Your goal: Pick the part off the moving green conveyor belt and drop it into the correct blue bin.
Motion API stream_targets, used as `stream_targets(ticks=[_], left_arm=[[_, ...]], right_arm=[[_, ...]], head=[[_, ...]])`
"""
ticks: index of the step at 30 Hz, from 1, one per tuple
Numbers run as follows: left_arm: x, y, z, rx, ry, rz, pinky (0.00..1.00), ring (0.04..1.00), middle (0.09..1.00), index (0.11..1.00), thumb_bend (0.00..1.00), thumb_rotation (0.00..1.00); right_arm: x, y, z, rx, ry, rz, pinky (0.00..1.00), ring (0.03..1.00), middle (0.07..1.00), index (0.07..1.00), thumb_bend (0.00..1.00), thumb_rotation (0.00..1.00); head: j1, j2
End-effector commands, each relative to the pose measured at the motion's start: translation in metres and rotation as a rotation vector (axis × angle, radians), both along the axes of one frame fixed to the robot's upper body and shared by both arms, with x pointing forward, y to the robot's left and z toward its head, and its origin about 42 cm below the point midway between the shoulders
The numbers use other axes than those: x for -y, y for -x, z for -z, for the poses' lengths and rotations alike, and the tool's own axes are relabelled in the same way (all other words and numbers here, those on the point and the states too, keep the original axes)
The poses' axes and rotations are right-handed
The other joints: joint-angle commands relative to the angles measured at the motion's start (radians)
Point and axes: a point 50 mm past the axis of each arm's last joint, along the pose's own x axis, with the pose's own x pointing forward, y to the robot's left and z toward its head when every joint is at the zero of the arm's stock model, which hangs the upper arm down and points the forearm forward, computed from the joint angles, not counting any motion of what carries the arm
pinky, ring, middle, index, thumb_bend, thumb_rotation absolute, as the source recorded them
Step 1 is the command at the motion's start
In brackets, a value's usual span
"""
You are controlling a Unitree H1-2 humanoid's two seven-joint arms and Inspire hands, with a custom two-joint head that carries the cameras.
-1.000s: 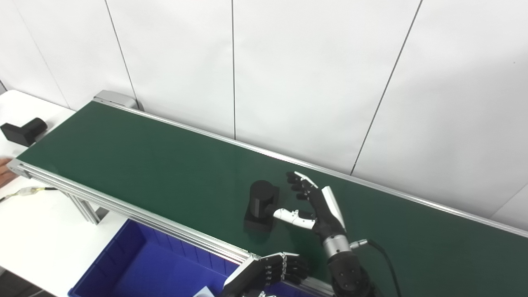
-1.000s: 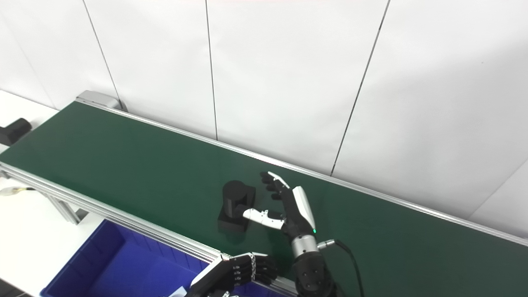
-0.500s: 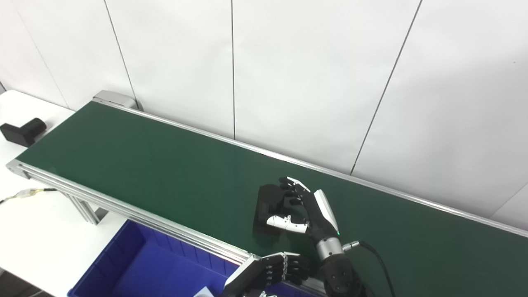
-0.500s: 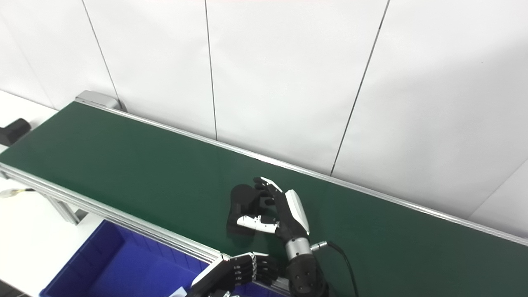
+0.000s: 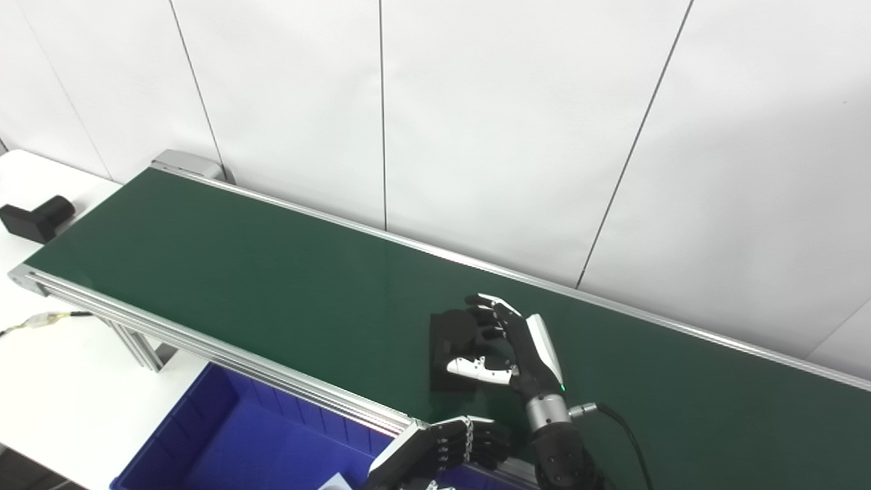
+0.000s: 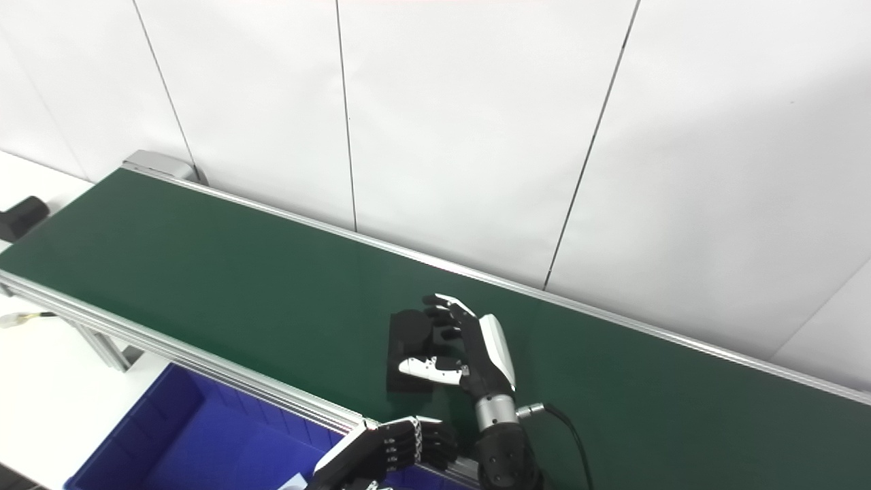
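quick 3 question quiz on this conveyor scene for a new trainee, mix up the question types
1. True or false: the right hand has its fingers and thumb around the black part on the green belt.
2. Where is the left hand? A) on the part B) low at the belt's near rail, by the blue bin C) against the wall
3. Fill in: a second black part lies on the white table, off the belt's ____ end.

Key: 1 true; 2 B; 3 left
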Motion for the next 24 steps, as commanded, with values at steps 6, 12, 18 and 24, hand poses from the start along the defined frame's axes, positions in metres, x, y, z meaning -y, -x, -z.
stream_targets(ticks=[6, 12, 18, 24], left_arm=[[-0.003, -0.003, -0.015, 0.068, 0.018, -0.004, 0.72, 0.733, 0.746, 0.737, 0.96, 0.52], [-0.004, -0.003, -0.016, 0.072, 0.013, -0.005, 0.72, 0.732, 0.745, 0.738, 0.96, 0.53], [-0.005, -0.003, -0.017, 0.079, 0.011, -0.004, 0.71, 0.728, 0.744, 0.739, 0.96, 0.54], [-0.004, -0.003, -0.017, 0.082, 0.012, -0.009, 0.7, 0.723, 0.743, 0.735, 0.96, 0.55]], right_arm=[[-0.013, -0.002, -0.021, 0.112, -0.094, 0.011, 0.43, 0.448, 0.502, 0.497, 0.52, 0.0], [-0.012, 0.0, -0.027, 0.121, -0.102, 0.013, 0.44, 0.45, 0.507, 0.491, 0.52, 0.0], [-0.009, 0.001, -0.032, 0.138, -0.107, 0.019, 0.45, 0.456, 0.504, 0.487, 0.52, 0.0], [-0.007, 0.001, -0.035, 0.152, -0.105, 0.021, 0.45, 0.453, 0.496, 0.496, 0.52, 0.0]], head=[[-0.003, 0.008], [-0.011, 0.016], [-0.014, 0.022], [-0.016, 0.023]])
